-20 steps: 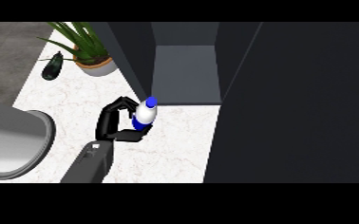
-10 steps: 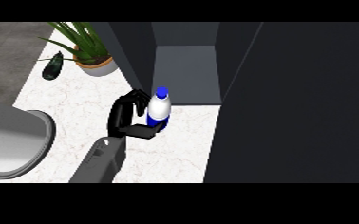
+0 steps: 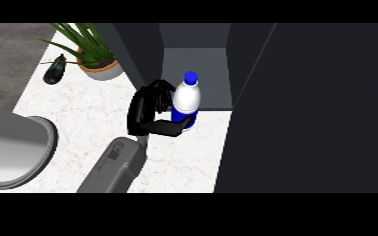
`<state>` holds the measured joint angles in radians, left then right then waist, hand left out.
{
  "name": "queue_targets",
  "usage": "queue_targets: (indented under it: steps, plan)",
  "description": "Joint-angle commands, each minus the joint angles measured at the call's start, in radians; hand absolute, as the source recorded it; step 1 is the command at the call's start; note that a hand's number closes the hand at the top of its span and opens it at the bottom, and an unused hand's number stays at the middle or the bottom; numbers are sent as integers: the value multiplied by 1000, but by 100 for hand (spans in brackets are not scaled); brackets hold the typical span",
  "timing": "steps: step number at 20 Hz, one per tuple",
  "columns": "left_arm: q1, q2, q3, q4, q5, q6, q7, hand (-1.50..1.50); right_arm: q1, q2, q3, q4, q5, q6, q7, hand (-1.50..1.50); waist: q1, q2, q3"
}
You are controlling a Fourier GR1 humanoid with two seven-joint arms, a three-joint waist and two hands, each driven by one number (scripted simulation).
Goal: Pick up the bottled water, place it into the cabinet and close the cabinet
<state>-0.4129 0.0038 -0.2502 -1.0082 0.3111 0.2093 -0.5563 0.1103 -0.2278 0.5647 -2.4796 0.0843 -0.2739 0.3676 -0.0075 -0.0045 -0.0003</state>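
The left hand (image 3: 151, 111) curls round the bottled water (image 3: 186, 100), which is upright at the mouth of the cabinet (image 3: 193, 75). The opening looks narrow, so on the way in the bottle could clip the left wall or the open door (image 3: 310, 120) at right. A potted plant (image 3: 92, 55) stands farther left, clear of that path.
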Motion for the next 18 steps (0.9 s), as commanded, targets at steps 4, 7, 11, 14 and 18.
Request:
queue_targets:
  steps: [4, 7, 11, 14, 18]
  plan:
    - [-158, -4, -81, -15, 53, 166, 104, 150, 21, 17, 43, -21, 68, -5, -22, -150, -6, 4, 0]
    - [-179, -4, -135, 34, 81, 227, 97, 150, 67, -16, 66, -63, 96, -6, -38, -150, -12, 4, 0]
    - [-281, -4, -98, 77, 64, 269, 185, 150, 117, -59, 35, -138, 54, -1, -22, -150, -20, 4, 0]
    - [-287, -4, -93, 95, 75, 284, 209, 150, 124, -60, 10, -127, 27, 5, -31, -150, -11, 4, 0]
    - [-383, -4, -102, 207, 204, 326, 177, 150, 142, -88, 2, -142, -6, 16, -48, -150, -29, 7, 0]
